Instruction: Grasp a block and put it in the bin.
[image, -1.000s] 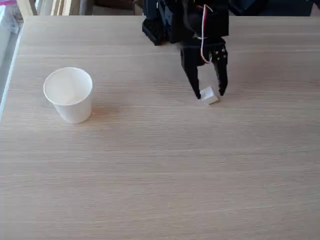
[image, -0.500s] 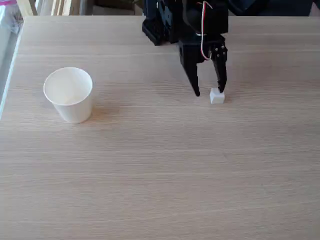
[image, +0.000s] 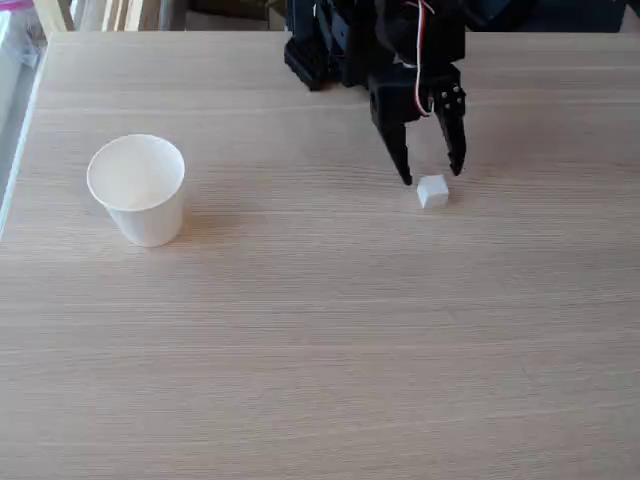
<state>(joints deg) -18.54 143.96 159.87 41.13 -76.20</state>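
1. Nothing of the task is being shown as completed — the tiny, matte white cube block (image: 432, 191) is lying on the pale wood-grain table (image: 320, 350), not lifted and not gripped.
2. The black two-finger gripper (image: 432, 176) is being held just above the block with its fingers spread wide; the tips are straddling the cube's upper edge, and whether either one is touching it cannot be told.
3. The plain white tapered paper cup (image: 138, 189), the bin, is standing upright well to the left in the fixed view, and nothing is being seen inside it.
4. Still being awaited, by this judgement: the lowering, the closing on the block, the carry leftward, and the release over the cup's mouth.
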